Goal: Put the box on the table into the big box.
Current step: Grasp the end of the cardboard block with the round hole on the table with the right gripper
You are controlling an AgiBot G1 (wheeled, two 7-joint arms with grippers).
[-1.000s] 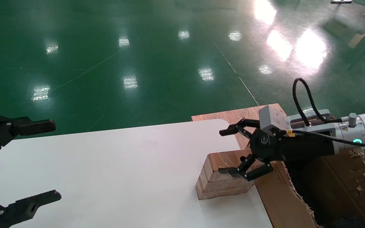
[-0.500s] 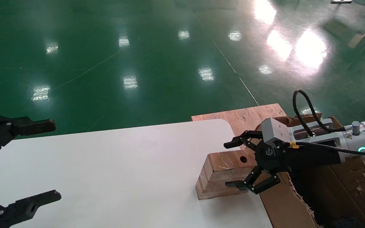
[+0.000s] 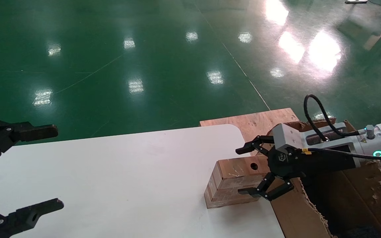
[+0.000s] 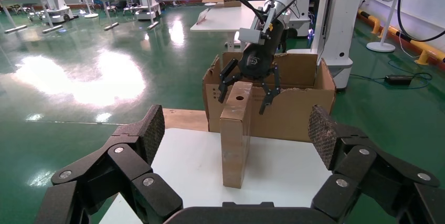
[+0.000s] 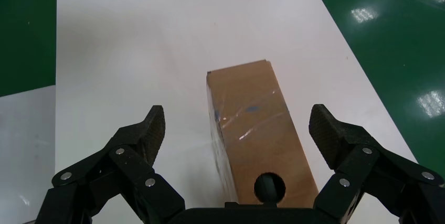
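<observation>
White table, right gripper (jaws wide) straddling box, gripping nothing

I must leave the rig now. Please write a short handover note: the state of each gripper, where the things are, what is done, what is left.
Right gripper: open, straddling the small light-brown cardboard box, not closed on it.
Left gripper: open, parked over the table's left end.
The box stands on the white table, at the edge beside the big brown cardboard carton.
Done: approach only.
Left: grasp, lift, place into the carton.
</observation>
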